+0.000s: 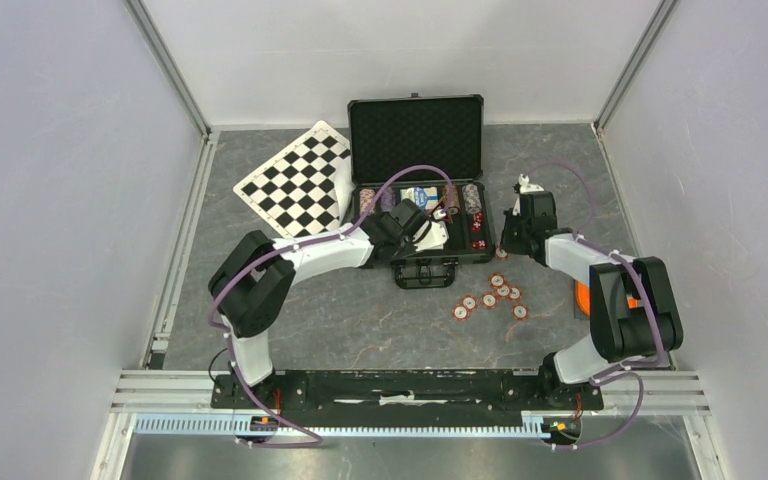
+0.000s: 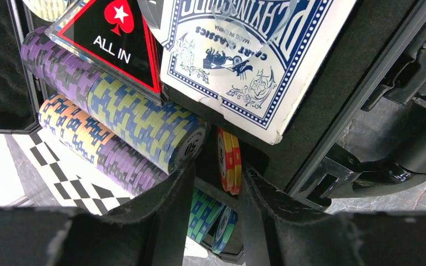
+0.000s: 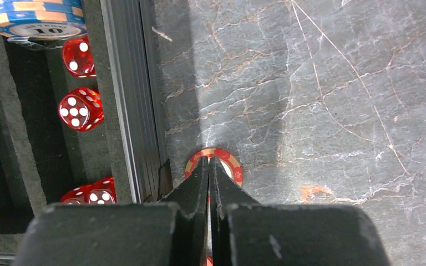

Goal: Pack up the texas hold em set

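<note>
Shows left gripper (image 2: 217, 173) spread apart over red-and-yellow chips (image 2: 229, 160) inside the case (image 1: 416, 130), right gripper (image 3: 209, 162) pressed together at 1 red chip (image 3: 231, 165) on the table (image 3: 338, 111).

Grey marbled tabletop (image 1: 360, 320), plain white walls (image 1: 60, 150) on three sides, aluminium rails (image 1: 177, 250) along edges, even light.

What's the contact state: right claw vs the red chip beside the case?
Cannot tell. In the right wrist view the shut right claw has its tips over the red chip, covering its near edge, but no contact or gap shows plainly.
</note>
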You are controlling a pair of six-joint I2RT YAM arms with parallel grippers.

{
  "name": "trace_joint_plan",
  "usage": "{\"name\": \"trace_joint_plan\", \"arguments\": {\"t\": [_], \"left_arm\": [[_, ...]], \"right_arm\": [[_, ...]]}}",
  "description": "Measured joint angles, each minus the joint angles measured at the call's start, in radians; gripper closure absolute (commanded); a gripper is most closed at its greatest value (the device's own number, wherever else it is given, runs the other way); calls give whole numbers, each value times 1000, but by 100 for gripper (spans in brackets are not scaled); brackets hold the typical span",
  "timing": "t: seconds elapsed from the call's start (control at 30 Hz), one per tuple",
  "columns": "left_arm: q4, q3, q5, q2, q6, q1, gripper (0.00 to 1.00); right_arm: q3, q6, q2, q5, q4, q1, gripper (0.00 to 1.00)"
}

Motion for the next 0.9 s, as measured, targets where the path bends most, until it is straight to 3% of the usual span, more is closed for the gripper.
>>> {"name": "trace_joint_plan", "arguments": {"t": [0.1,0.6,0.9], "left_arm": [[-2,-1,-16,-6,0,-6,49],[90,-2,-166,-11,2,-1,50],[122,-2,-209,-12,9,2,55]], "right_arm": [[-12,2,-2,0,13,0,100],[-206,3,-190,-22,31,0,100],[-146,2,-219,-23,-24,0,100]]}}
